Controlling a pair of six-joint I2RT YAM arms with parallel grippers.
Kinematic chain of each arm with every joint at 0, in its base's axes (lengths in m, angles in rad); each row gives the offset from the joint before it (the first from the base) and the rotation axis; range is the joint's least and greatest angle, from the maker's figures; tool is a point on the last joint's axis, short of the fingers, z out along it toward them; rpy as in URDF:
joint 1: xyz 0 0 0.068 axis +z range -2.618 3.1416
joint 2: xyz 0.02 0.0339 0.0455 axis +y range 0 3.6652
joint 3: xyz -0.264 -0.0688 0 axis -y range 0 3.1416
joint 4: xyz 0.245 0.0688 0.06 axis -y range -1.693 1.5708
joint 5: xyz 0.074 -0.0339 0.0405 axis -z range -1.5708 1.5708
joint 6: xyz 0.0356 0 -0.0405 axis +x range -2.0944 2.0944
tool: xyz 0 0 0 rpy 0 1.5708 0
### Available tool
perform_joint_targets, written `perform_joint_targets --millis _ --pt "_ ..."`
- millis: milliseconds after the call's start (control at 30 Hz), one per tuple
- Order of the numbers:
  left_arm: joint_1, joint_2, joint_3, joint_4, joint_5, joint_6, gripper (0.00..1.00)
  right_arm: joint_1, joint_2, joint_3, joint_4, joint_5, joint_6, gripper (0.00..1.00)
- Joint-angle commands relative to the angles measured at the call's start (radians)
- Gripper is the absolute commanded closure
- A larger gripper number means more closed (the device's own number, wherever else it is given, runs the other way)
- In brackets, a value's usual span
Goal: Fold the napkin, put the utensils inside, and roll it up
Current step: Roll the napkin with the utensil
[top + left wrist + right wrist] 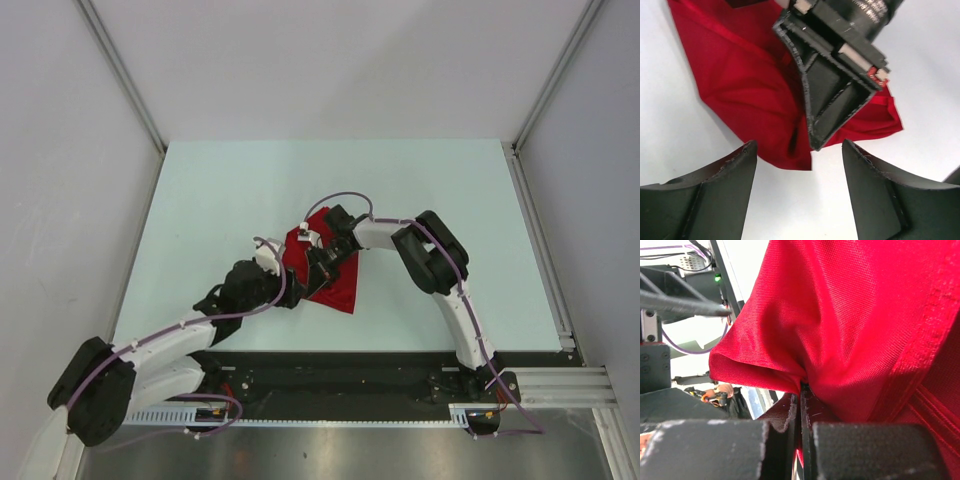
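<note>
The red napkin (342,284) lies crumpled near the middle of the table, partly lifted. My right gripper (318,264) is shut on a pinched fold of it, and the cloth (850,315) bulges over the closed jaws (802,390). In the left wrist view the right gripper's fingers (832,95) press down on the napkin (745,85). My left gripper (799,146) stands open at the napkin's near corner, low over the table, with the tip of the cloth between its fingers. In the top view, the left gripper (290,293) sits at the cloth's left edge. The utensils are out of view.
The pale green table (220,200) ends at a black strip and metal rail (350,420) by the arm bases. Aluminium frame posts (535,230) run along the right side, and grey walls close in left, right and behind.
</note>
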Motion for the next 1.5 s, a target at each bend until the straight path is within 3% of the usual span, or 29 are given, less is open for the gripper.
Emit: perform_joint_targets --millis 0,233,833,1067,1233,1467 --pt "-0.007 0.036 0.048 -0.006 -0.088 -0.005 0.26 -0.02 0.088 -0.025 -0.09 0.191 -0.022 1.0" --pt "-0.007 0.064 0.056 -0.02 -0.103 -0.008 0.32 -0.023 0.089 -0.02 -0.09 0.191 -0.021 1.0" --pt "-0.007 0.179 0.102 0.022 -0.188 -0.021 0.62 -0.023 0.088 -0.02 -0.097 0.197 -0.024 1.0" --pt "-0.004 0.227 0.139 -0.036 -0.246 -0.041 0.83 -0.023 0.051 -0.029 -0.097 0.206 -0.025 0.78" --pt "-0.003 0.282 0.181 -0.092 -0.257 -0.061 0.97 -0.025 0.006 -0.042 -0.092 0.217 -0.022 0.7" --pt "0.006 0.303 0.211 -0.156 -0.245 -0.077 0.99 -0.034 -0.086 -0.104 -0.048 0.26 -0.001 0.56"
